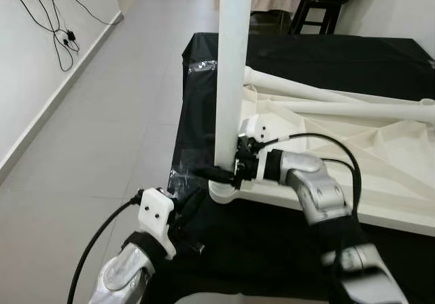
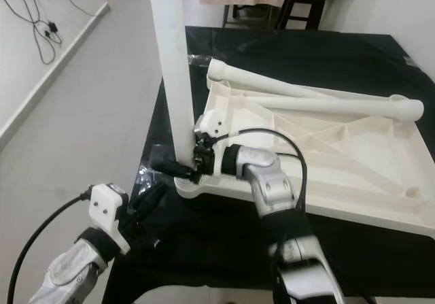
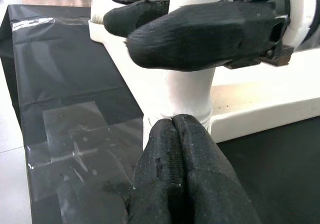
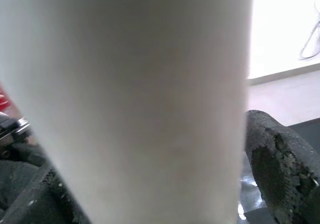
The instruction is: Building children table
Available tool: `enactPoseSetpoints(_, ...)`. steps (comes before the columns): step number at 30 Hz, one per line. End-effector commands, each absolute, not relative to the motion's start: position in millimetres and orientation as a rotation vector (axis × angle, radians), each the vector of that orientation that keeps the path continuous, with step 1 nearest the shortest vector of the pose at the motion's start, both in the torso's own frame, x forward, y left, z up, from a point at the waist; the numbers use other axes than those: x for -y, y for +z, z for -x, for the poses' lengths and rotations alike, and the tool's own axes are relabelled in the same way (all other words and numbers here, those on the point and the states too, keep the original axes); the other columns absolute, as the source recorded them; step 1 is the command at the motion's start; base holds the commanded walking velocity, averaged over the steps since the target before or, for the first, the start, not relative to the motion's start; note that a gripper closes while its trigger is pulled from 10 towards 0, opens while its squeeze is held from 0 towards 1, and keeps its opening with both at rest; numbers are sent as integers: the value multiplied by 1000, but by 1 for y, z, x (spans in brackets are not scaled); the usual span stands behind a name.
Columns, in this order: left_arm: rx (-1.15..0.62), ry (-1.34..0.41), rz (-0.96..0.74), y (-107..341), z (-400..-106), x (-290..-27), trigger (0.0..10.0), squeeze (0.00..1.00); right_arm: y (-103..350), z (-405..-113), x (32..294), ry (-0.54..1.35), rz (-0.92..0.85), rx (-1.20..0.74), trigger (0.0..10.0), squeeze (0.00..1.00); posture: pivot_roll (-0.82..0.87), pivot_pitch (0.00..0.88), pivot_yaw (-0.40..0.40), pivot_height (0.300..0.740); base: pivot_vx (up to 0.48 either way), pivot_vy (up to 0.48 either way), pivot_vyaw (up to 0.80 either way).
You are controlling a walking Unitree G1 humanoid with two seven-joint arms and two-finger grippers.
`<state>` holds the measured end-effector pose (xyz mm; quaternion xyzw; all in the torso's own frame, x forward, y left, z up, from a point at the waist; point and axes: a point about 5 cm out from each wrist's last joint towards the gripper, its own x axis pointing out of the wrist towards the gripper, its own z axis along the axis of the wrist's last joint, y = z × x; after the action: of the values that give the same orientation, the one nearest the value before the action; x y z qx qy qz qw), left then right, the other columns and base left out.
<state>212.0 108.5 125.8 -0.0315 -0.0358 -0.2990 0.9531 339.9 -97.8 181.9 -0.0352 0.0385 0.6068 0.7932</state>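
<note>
Left eye view: the tall white plastic table leg (image 1: 231,73) stands upright in the corner socket at 7 o'clock of the upturned white plastic tabletop (image 1: 380,161), on the black-covered table (image 1: 326,59). The right gripper (image 1: 224,173) clasps the leg's base.

Left wrist view: the left gripper (image 3: 172,134), fingers pressed together, noses the socket collar.

Right wrist view: one black finger (image 4: 280,169) flanks the leg.

A loosened clasp or skewed push could tip the half-seated leg.

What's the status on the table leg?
Right claw clamped on upright leg at its base, seated in corner socket of upturned tabletop. Left claw shut, tips at socket. Two loose legs lie on the tabletop. Nothing blocking.
</note>
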Motion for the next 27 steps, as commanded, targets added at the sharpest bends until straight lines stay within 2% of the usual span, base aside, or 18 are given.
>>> enactPoseSetpoints(1, 50, -610, 65, 121, -211, -108, 10000, 0, 183, -343, 95, 1343, 87, -92, 10000, 0, 89, 79, -53, 740, 0, 0, 0)
enactPoseSetpoints(3, 49, -609, 64, 121, -211, -107, 10000, 0, 189, -354, 94, 1358, 107, -116, 10000, 0, 92, 75, -56, 740, 0, 0, 0)
enactPoseSetpoints(7, 49, -609, 64, 121, -211, -107, 10000, 0, 191, -357, 94, 1359, 80, -123, 10000, 0, 93, 72, -57, 740, 0, 0, 0)
enactPoseSetpoints(8, 49, -609, 64, 120, -212, -106, 10000, 0, 191, -359, 94, 1364, 64, -132, 0, 0, 94, 72, -61, 740, 0, 0, 0)
enactPoseSetpoints(14, 49, -611, 66, 121, -212, -104, 10000, 0, 190, -360, 97, 1374, 44, -143, 0, 0, 94, 73, -64, 740, 0, 0, 0)
enactPoseSetpoints(16, 51, -612, 71, 122, -210, -102, 10000, 0, 189, -358, 109, 1352, 63, -121, 0, 0, 83, 83, -64, 740, 0, 0, 0)
enactPoseSetpoints(19, 52, -613, 72, 122, -210, -102, 10000, 0, 188, -358, 114, 1349, 74, -113, 0, 0, 83, 83, -64, 740, 0, 0, 0)
enactPoseSetpoints(22, 55, -616, 77, 124, -208, -102, 10000, 0, 187, -355, 126, 1269, 98, -75, 0, 0, 66, 100, -63, 740, 0, 0, 0)
enactPoseSetpoints(24, 56, -618, 81, 125, -206, -103, 10000, 0, 169, -346, 121, 1002, 52, -82, 0, 0, 44, 123, -60, 740, 0, 0, 0)
enactPoseSetpoints(26, 56, -618, 81, 125, -206, -103, 10000, 0, 169, -346, 121, 1002, 52, -82, 0, 0, 44, 123, -60, 740, 0, 0, 0)
enactPoseSetpoints(27, 56, -618, 81, 126, -205, -104, 10000, 0, 161, -341, 117, 888, 28, -93, 0, 0, 43, 126, -58, 740, 0, 0, 0)
